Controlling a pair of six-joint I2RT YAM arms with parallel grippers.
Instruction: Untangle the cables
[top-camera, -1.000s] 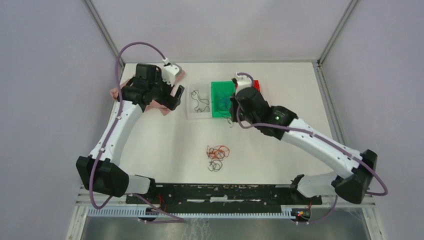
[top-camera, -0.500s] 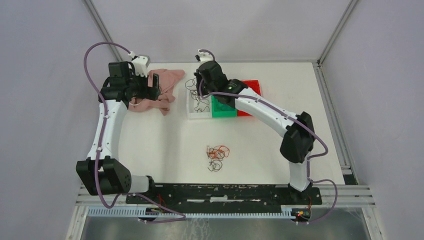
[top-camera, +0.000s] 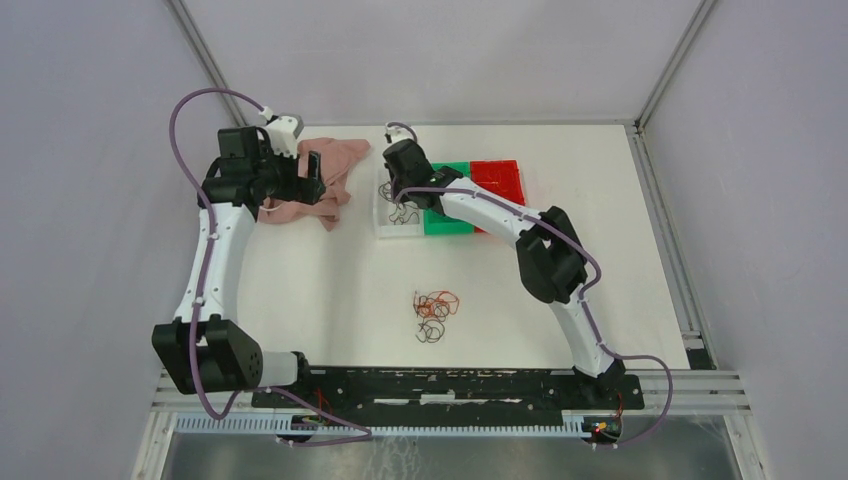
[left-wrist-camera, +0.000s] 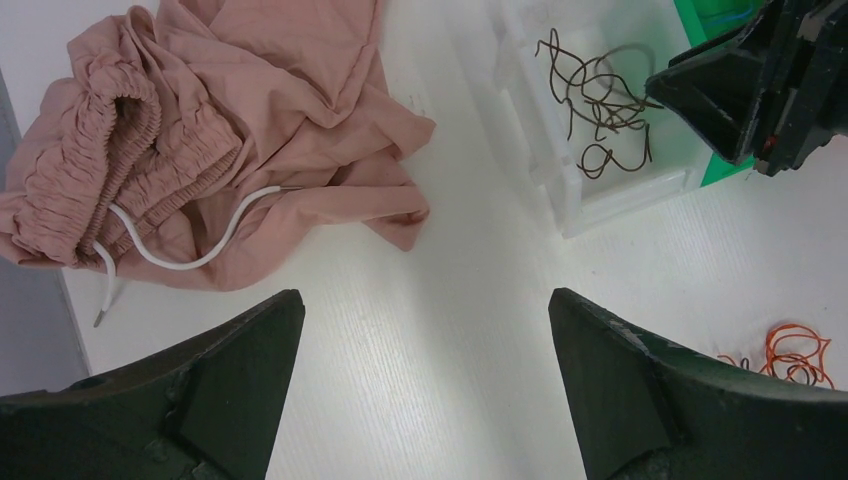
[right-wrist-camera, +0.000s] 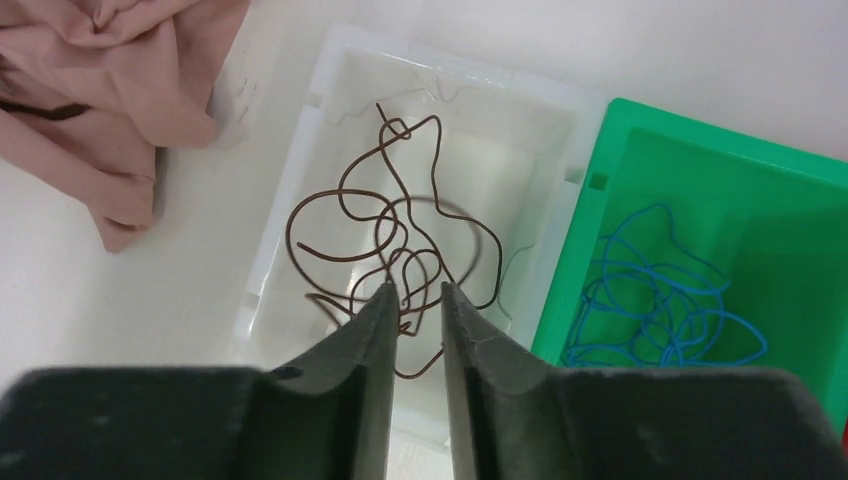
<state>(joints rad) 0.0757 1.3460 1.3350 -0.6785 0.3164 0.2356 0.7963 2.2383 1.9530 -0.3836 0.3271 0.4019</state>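
The tangled cables lie as a small orange-red and dark wad on the white table in front of the trays; their orange loops show at the left wrist view's lower right. My right gripper hangs over the white tray, its jaws a narrow gap apart above loose brown wires. Blue wires lie in the green tray. My left gripper stands wide open over the pink cloth, holding nothing.
White tray, green tray and red tray stand side by side at the back. The pink cloth with its white cord lies left of them. Metal frame posts rise at the back corners.
My right arm swung from the green tray to over the white tray, and its jaws parted slightly there. My left arm drew back left over the cloth, then moved only slightly.
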